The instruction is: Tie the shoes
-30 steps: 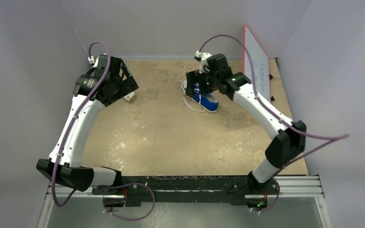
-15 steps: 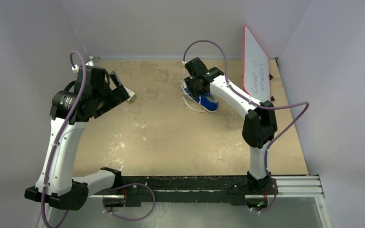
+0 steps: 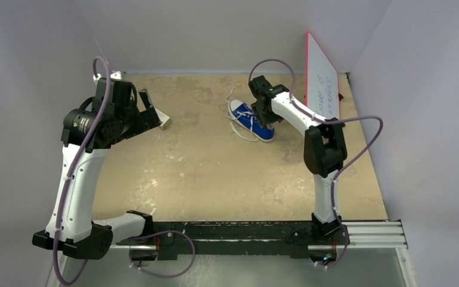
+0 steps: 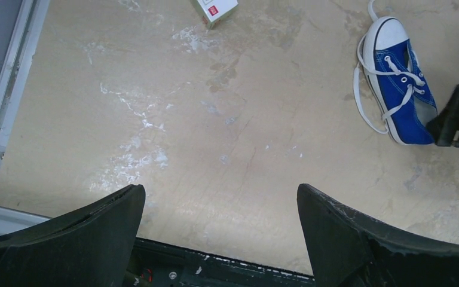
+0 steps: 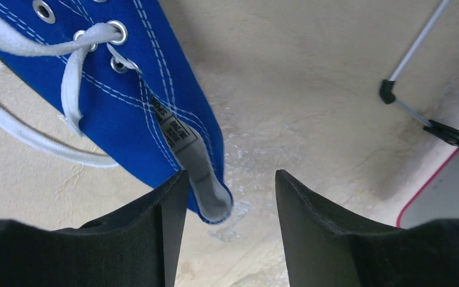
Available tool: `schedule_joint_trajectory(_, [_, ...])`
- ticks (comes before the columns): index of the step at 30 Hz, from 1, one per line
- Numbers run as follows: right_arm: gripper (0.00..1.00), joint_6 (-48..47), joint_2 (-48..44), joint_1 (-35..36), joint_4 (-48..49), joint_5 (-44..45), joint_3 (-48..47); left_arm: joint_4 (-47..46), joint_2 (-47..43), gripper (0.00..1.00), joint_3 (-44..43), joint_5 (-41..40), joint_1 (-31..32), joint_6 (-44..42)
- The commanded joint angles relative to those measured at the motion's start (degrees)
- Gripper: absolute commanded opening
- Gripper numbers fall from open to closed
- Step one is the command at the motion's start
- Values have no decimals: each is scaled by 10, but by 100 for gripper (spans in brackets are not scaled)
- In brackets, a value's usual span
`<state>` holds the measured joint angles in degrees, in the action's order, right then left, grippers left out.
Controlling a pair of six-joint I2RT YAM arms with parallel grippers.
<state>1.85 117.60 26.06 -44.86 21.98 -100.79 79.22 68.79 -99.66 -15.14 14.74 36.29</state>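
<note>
The blue sneaker (image 3: 251, 120) with white laces lies at the back middle of the table, toe cap pointing to the far left. Its laces are loose and untied around it. My right gripper (image 3: 267, 116) is open and hangs low over the shoe's heel end. In the right wrist view the shoe's blue side and grey tongue tip (image 5: 206, 191) reach into the gap of the gripper (image 5: 230, 179), beside the left finger (image 5: 155, 221). My left gripper (image 3: 153, 110) is open and empty, high over the left side, far from the shoe (image 4: 397, 81).
A small white-and-red box (image 3: 165, 122) sits on the table by the left gripper and shows in the left wrist view (image 4: 214, 9). A red-edged whiteboard (image 3: 323, 84) stands at the back right, its stand feet (image 5: 430, 125) close to the right gripper.
My right gripper has shifted right, from over the shoe's middle to its heel end, uncovering the laces. My left arm drew back to the left.
</note>
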Motion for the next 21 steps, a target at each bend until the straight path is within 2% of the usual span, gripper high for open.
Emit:
schedule_joint_trajectory(1, [56, -2, 33, 8, 9, 10, -19, -2, -15, 99, -33, 20, -3, -19])
schedule_joint_trajectory(5, [49, 18, 60, 7, 22, 21, -13, -16, -22, 99, -36, 42, -3, -18])
schedule_joint_trajectory(9, [40, 42, 83, 7, -6, 38, -30, -17, -19, 99, -47, 54, -3, -21])
schedule_joint_trajectory(12, [34, 39, 60, 7, 8, 12, -8, -18, -20, 99, -49, 55, 3, -22])
schedule_joint_trajectory(13, [27, 36, 51, 7, 18, 5, 4, -19, -21, 99, -45, 57, 4, -22])
schedule_joint_trajectory(14, [15, 35, 46, 7, 24, 4, 14, -21, -21, 99, -42, 61, 5, -21])
schedule_joint_trajectory(16, [0, 42, 49, 8, 12, 13, 12, -24, -22, 99, -34, 71, 8, -19])
schedule_joint_trajectory(21, [0, 45, 30, 15, 0, 33, 4, -26, -28, 99, -28, 69, 16, -20])
